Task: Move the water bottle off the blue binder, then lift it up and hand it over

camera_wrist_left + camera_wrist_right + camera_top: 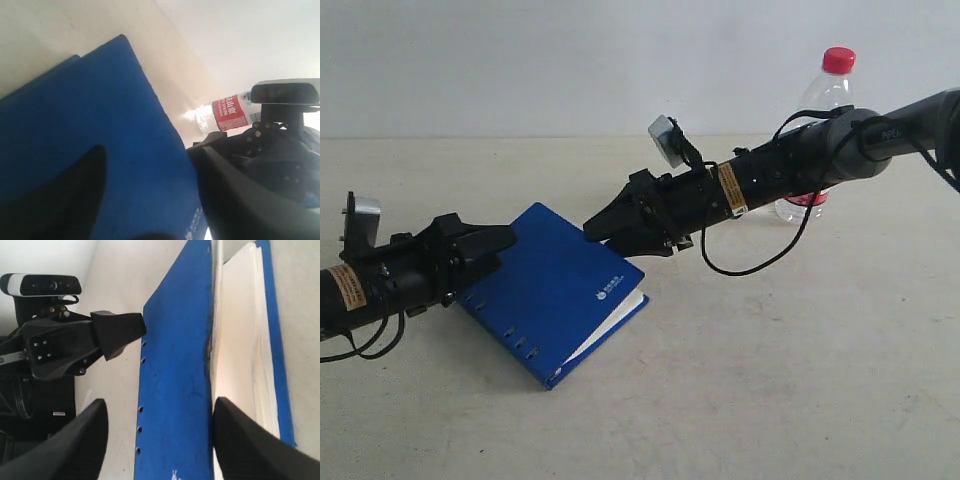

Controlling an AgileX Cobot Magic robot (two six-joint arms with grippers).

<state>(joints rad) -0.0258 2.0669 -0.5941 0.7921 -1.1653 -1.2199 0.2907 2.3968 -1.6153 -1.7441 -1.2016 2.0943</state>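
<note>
Well apart from the blue binder (555, 285) stands the water bottle (832, 92).

The blue binder (555, 290) and the left gripper (508, 237) block the way in front of the right gripper (592, 228). Beside the right gripper, the blue binder lies on the table (800, 380).

Both arms are wearing matt black shells. The left pincer (490, 250) and right pincer (605, 225) are each ending in two tapering black fingers. An orange warning label (732, 190) is wrapping each forearm behind its pincer. A white-grey camera (666, 141) is sitting above each pincer's base, and a thin black cable (740, 273) is looping behind the right pincer.
</note>
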